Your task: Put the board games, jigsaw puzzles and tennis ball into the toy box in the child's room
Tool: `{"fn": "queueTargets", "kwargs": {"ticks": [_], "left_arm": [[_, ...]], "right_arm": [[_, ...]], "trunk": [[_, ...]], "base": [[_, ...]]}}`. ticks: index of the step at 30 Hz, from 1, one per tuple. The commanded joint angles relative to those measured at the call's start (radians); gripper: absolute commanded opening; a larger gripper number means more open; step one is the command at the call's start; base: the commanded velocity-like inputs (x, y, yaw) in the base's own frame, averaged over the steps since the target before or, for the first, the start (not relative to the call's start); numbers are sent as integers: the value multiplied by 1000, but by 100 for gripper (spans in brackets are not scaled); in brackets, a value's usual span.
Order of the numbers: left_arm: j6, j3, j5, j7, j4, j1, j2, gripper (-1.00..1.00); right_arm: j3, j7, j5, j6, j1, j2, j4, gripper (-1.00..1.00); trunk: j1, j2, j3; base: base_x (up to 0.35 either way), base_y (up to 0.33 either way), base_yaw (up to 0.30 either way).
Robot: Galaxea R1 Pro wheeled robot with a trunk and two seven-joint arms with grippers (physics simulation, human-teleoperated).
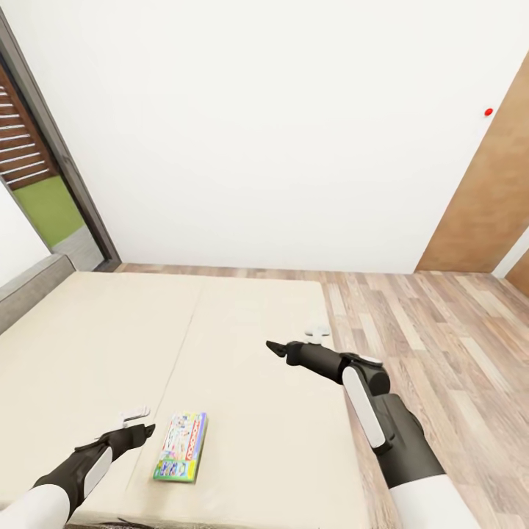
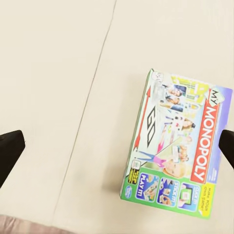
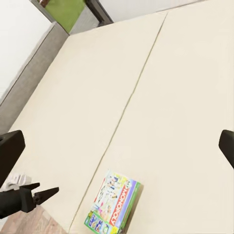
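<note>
The bed (image 1: 242,345) runs off the head view's left and bottom edges, its headboard (image 1: 29,286) cut beside it. On the game (image 1: 181,447), print is too small to read from the head. In the left wrist view, each finger (image 2: 9,153) shows only as a dark tip at the frame edge

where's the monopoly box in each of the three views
Head view: the flat white-and-green "My Monopoly" board game box lies low and left of centre on the beige mattress, beside the left claw.
Left wrist view: it lies right of centre, lid up.
Right wrist view: it sits at the bottom edge, middle.
Shared landmark: the mattress seam running just beside the box.
</note>
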Motion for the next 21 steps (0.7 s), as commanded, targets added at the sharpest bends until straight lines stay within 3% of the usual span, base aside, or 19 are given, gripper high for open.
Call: {"fn": "queueTargets", "kwargs": {"ticks": [1, 5, 7, 11, 15, 21], "left_arm": [[8, 5, 7, -4, -2, 0, 0, 100], [7, 6, 7, -3, -2, 0, -1, 100], [6, 5, 7, -3, -2, 0, -1, 100], [5, 5, 7, -2, -2, 0, -1, 100], [5, 5, 7, -2, -2, 0, 0, 100], [4, 5, 7, -2, -3, 0, 0, 100]], "right_arm": [[-1, 3, -5, 9, -1, 0, -15, 100], [1, 12, -49, 53, 0, 1, -104, 100], [0, 39, -98, 78, 6, 1, -150, 100], [-7, 85, -131, 93, 15, -8, -182, 100], [-24, 150, -142, 96, 19, -30, -195, 100], [-30, 196, -145, 93, 20, -40, -200, 100]], "trunk": [[1, -2, -4], [1, -2, -10], [1, -2, -14], [1, -2, -20], [1, -2, -27], [1, -2, -37]], "base": [[0, 0, 0], [0, 0, 0], [0, 0, 0], [0, 0, 0], [0, 0, 0], [0, 0, 0]]}}
